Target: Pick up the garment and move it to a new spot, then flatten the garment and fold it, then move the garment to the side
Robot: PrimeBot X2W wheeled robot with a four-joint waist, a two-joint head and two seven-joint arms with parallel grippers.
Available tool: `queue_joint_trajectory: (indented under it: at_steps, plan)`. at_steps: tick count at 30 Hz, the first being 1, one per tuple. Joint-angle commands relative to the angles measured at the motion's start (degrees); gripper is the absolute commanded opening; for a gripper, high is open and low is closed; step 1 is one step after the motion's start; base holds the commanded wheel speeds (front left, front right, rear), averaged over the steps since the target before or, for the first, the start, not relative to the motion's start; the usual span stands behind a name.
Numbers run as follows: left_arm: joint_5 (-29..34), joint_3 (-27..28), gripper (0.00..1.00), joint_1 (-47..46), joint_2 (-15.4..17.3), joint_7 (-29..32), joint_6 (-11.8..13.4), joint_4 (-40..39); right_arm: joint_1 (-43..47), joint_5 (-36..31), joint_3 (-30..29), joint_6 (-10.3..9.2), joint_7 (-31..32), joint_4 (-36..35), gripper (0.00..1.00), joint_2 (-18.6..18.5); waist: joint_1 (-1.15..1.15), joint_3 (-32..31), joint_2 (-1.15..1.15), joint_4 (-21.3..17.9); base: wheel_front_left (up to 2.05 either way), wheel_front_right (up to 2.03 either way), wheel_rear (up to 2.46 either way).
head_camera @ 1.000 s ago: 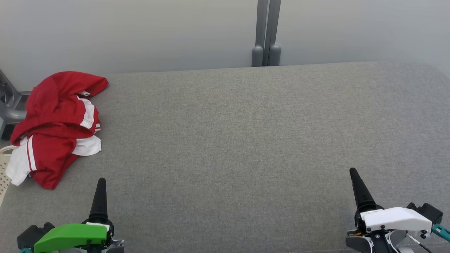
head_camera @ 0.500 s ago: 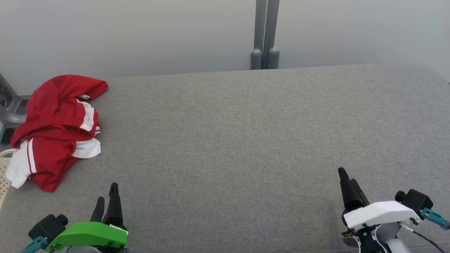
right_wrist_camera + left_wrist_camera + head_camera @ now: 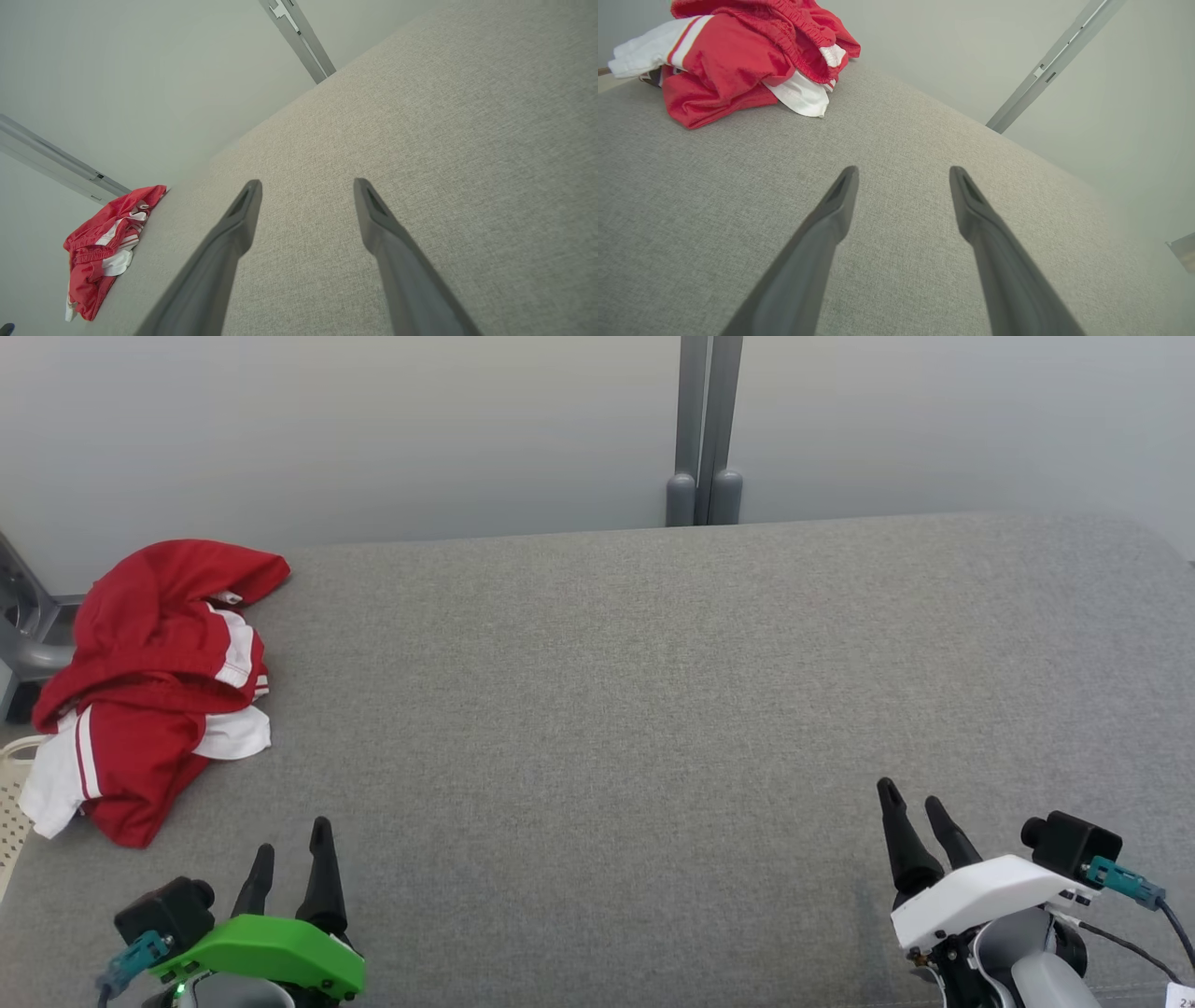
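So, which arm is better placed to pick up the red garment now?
Left. The left end effector is open and sits near the crumpled garment at the left edge; the right end effector is far across the grey surface.

Our left gripper (image 3: 293, 835) sits low on our left beneath its green wrist cover (image 3: 257, 957), its two dark fingers (image 3: 324, 887) parted and empty. Our right gripper (image 3: 909, 793), beneath a white wrist cover (image 3: 980, 896), leans slightly leftward, likewise parted and empty.
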Motion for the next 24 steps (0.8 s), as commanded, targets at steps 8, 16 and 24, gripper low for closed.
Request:
queue_joint_trajectory:
  at_steps: [8, 16, 24]
  plan:
    - [6.7, -2.1, 1.00, -2.3, 1.3, -1.8, 1.3, 1.4, -1.5, -8.5, 0.4, 0.02, 0.8, 0.2, 1.00, -0.3, 0.00, -0.3, 0.00, -0.1, 0.00, 0.00, 0.00]
    - [10.7, -3.1, 1.00, -3.2, 2.0, -3.2, 1.6, 3.1, -1.8, -14.4, 0.1, 0.03, 0.7, 0.6, 1.00, -0.4, 0.00, -0.7, 0.00, -0.2, 0.00, 0.00, 0.00]
    - [14.0, -4.1, 1.00, -4.0, 2.4, -4.2, 2.0, 5.5, -2.2, -18.1, 1.1, 0.02, 0.5, 1.4, 1.00, -0.4, 0.00, -1.2, 0.00, -0.3, 0.00, 0.00, 0.00]
